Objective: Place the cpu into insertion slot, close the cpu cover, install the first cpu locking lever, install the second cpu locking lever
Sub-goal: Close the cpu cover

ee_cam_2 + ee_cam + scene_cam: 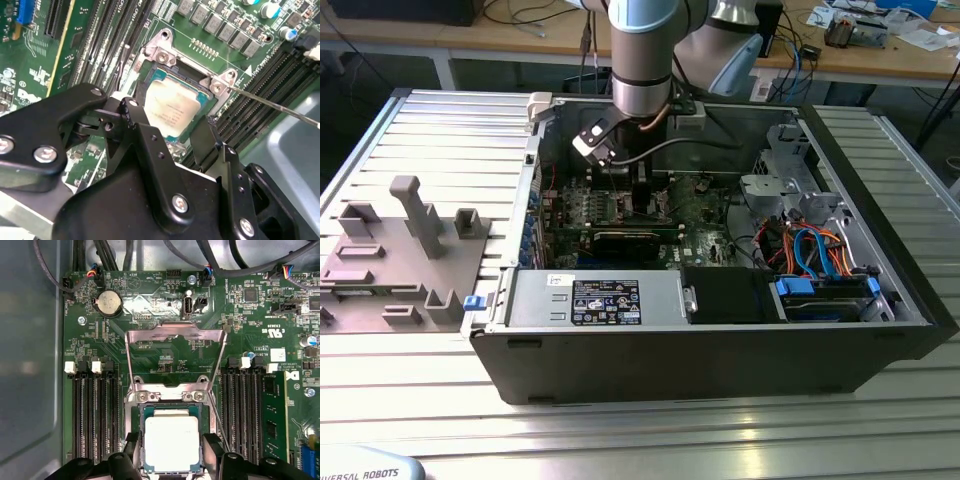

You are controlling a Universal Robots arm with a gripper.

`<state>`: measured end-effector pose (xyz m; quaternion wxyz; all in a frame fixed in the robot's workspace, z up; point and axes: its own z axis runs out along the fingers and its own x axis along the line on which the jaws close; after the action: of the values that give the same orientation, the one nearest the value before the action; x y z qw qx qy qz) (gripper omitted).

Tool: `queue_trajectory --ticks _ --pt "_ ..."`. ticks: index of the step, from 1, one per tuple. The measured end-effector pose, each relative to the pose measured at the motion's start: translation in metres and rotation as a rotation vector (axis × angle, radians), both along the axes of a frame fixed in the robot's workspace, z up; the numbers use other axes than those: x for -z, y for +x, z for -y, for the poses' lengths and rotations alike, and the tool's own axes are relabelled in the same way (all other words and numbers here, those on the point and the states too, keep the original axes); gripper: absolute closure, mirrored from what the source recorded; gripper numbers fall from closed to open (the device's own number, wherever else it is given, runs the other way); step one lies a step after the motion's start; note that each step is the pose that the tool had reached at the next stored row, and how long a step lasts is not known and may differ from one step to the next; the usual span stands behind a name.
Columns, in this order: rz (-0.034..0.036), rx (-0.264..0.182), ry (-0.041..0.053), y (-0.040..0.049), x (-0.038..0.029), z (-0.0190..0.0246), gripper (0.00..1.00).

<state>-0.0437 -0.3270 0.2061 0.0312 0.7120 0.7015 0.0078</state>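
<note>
The cpu (171, 432) (172, 107), a silver-grey square, lies flat in the insertion slot (170, 394) (161, 51) on the green board. My gripper (172, 440) (167, 117) hangs low over it, open, one black finger (133, 445) (134, 116) at each side of the chip with a small gap. The cpu cover (172, 332) is swung up and back from the slot, its window showing board behind. A thin wire locking lever (275, 106) (218, 417) stands free beside the slot. In the exterior view the gripper (640, 195) is deep inside the computer case (720, 350).
Long black memory slots (95, 415) (245, 410) flank the socket. A coin battery (109, 303) and cable plugs sit beyond the cover. The case holds a power supply (605, 300) and drive cage (820, 290). A grey fixture (410, 250) lies on the exterior view's left.
</note>
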Motion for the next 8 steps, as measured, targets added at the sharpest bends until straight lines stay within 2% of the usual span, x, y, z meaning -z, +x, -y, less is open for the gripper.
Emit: queue_trajectory --ticks 3,4,5,6,7,8 --pt "0.0000 0.000 0.0005 0.0000 -0.0026 0.0000 0.40" --pt "-0.0001 0.000 0.0008 0.0000 -0.0037 0.0000 0.46" --pt "-0.0001 0.000 0.0010 0.0000 -0.0046 0.0000 0.46" --pt "0.0000 0.000 0.0014 0.0000 -0.0066 0.0000 0.59" --pt "0.0000 0.000 0.0014 0.0000 -0.0075 0.0000 0.59" --pt "-0.0001 0.000 0.0015 0.0000 -0.0084 0.0000 0.65"
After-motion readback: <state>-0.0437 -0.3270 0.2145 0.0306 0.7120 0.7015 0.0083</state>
